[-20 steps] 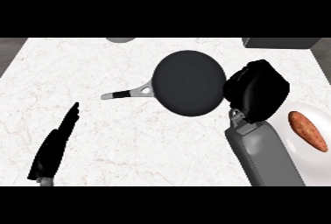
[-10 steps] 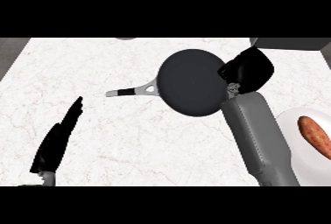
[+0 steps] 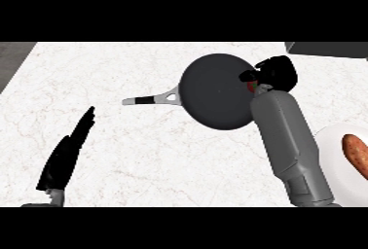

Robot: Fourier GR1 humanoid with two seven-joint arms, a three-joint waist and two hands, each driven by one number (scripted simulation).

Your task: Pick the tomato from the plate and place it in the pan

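Single head view: we look steeply down on the white marbled counter; our grey forearms enter from the lower edge, fairly near.

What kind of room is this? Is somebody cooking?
Probably a kitchen. A dark frying pan with a metal handle sits on a white marble-look counter, and a white plate at the right edge holds a reddish-brown piece of food. Nothing shows a stove or actual cooking.
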